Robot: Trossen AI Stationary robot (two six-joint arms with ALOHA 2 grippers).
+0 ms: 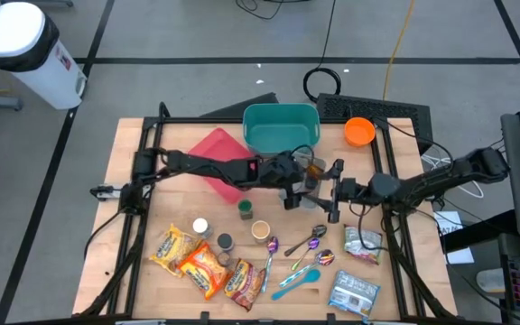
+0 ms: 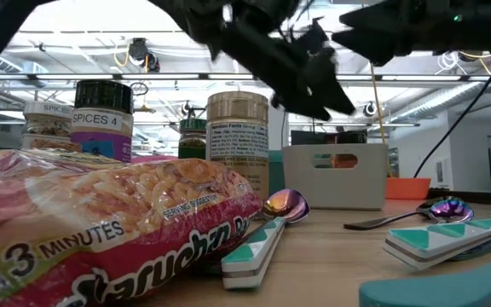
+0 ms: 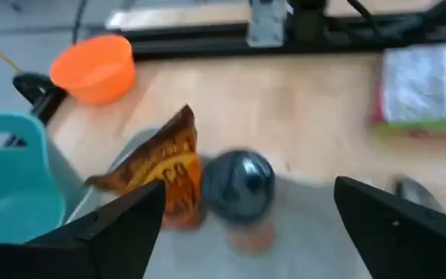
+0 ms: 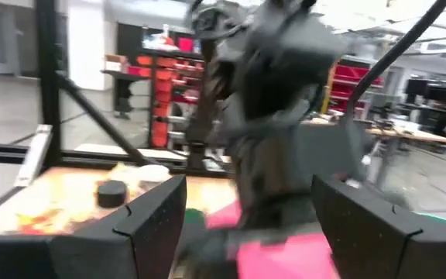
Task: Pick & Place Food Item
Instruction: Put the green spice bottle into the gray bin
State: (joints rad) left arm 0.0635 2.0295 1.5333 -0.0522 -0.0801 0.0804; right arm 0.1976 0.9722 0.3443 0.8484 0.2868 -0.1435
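In the high view the two grippers meet at frame centre, and their dark bodies hide most of what lies beneath. The left gripper (image 1: 303, 183) has its fingers spread wide with nothing between them. The right gripper (image 1: 323, 191) also stands open and empty. The left wrist view shows the orange-brown snack packet (image 3: 161, 172), lying on the table beside a dark round lid (image 3: 238, 184), next to the teal bin (image 1: 281, 128). The orange bowl (image 1: 359, 132) sits upper right. In the low view, noodle packs (image 2: 101, 230) and spice jars (image 2: 102, 119) block the foreground.
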